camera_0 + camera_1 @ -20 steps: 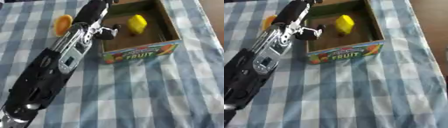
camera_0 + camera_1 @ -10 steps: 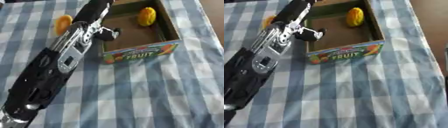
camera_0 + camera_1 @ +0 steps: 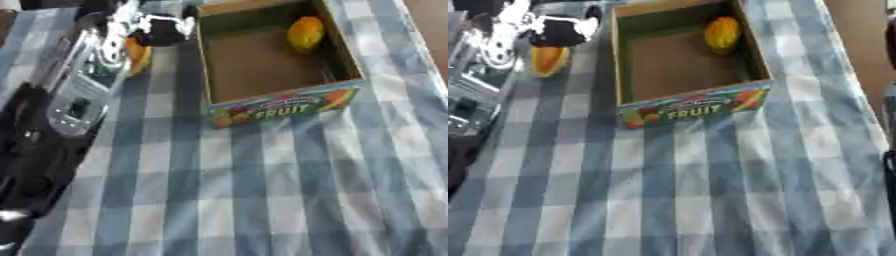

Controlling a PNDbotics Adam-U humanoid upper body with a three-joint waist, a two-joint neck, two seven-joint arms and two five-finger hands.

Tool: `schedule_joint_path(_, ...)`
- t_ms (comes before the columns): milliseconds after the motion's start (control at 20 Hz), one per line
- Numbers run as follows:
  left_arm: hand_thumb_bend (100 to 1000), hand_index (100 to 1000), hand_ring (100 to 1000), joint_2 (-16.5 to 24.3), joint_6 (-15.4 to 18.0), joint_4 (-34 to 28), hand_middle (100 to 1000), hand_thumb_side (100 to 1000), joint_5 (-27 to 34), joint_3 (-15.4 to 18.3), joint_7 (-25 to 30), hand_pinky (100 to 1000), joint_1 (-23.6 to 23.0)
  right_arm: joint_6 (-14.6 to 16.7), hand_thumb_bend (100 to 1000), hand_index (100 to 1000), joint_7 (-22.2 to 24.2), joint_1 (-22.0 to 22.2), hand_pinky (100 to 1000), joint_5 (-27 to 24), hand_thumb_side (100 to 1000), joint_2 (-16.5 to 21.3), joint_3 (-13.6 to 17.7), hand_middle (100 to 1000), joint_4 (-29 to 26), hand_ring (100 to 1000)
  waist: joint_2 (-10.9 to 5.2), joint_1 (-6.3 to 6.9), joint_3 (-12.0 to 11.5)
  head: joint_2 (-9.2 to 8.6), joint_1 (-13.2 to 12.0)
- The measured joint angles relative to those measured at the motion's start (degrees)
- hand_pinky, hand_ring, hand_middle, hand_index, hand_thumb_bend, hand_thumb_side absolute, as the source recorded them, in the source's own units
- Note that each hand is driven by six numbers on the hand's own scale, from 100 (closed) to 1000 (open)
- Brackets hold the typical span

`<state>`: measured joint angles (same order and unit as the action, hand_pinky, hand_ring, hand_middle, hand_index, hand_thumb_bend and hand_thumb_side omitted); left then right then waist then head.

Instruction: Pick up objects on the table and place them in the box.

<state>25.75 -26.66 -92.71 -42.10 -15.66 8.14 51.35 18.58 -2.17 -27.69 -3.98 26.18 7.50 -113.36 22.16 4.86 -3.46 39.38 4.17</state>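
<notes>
Left hand (image 3: pixel 557 31) over orange fruit (image 3: pixel 548 60), beside box (image 3: pixel 623 75) wall.

**A:** Which parts of the robot show?

**B:** The left arm (image 3: pixel 61 105) and a sliver of the right arm. The left arm enters at the lower left corner and stretches up along the left side toward the top edge. It is bulky and black near the bottom, with silver joint housings further up.

**A:** And the left hand (image 3: pixel 557 30)?

**B:** It sits at the top left, at the end of that arm. It looks dark with pale parts, but it is blurred, so the finger pose cannot be told.

**A:** The right arm?

**B:** Only a dark part of it shows, at the far right edge of the right eye view.
</notes>
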Motion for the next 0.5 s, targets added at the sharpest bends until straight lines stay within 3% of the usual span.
schedule_joint_path(200,423,927,971,5.1,-0.4,-0.3,896,100,2.9,2.1,3.1,892,-3.4,-0.2,100,806,-0.2,0.4,835,0.4,550,0.4,0.2,732,0.0,940,0.0,0.0,-0.4,0.36,0.8)
schedule_joint_path(500,497,941,985,7.6,2.0,3.7,912,214,8.3,2.9,8.4,905,-4.0,-0.3,100,805,-0.3,0.5,835,0.5,553,0.5,0.2,731,0.0,940,0.0,-0.02,-0.3,0.37,0.8)
